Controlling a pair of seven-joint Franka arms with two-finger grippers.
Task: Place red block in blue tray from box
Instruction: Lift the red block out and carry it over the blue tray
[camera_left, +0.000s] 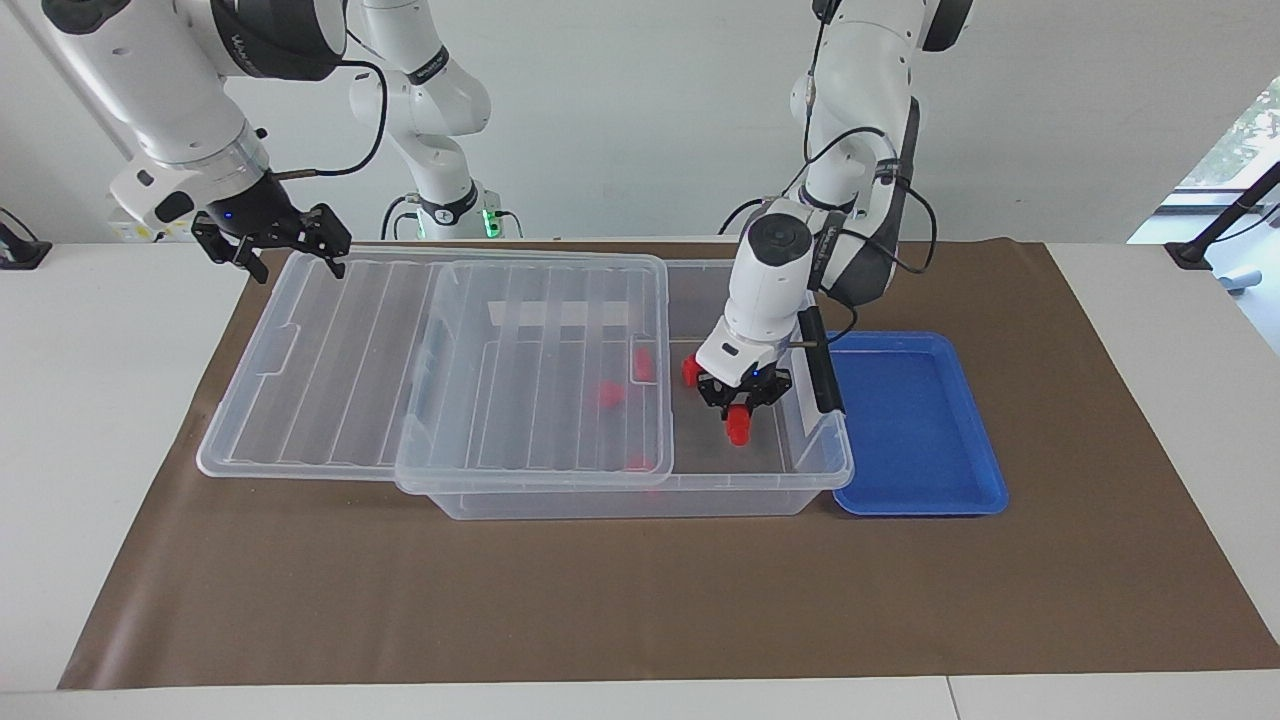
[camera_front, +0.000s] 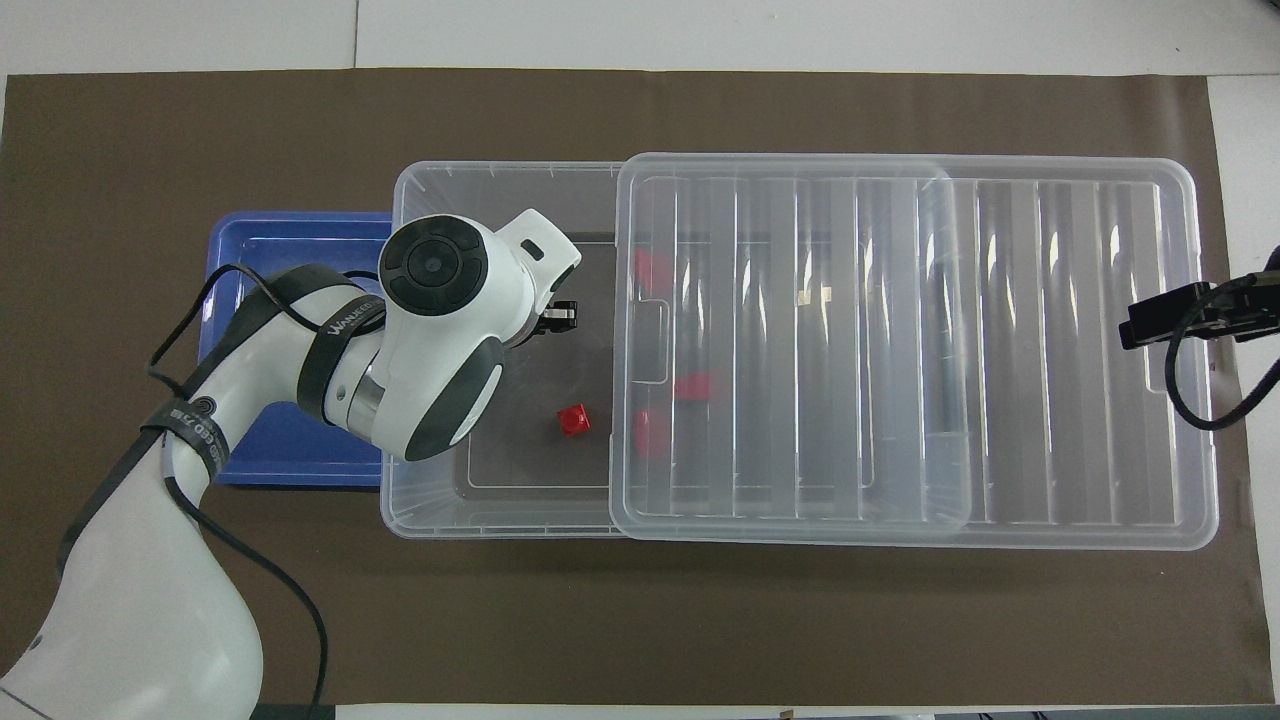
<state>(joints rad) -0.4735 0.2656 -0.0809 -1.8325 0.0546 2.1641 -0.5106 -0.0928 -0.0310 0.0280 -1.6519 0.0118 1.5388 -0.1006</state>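
A: What's your right hand (camera_left: 290, 245) doing?
B: It hangs over the slid-aside lid (camera_left: 440, 365), at the end away from the box (camera_left: 750, 480); it's parted wide.
A: And your left hand (camera_left: 742, 400)?
B: Down inside the box's uncovered part, fingers together on a red block (camera_left: 738, 428), it seems. Another block (camera_left: 690, 370) sits just beside it; more lie under the lid. The blue tray (camera_left: 915, 430) rests on the counter (camera_left: 600, 600) beside the box, near that hand.
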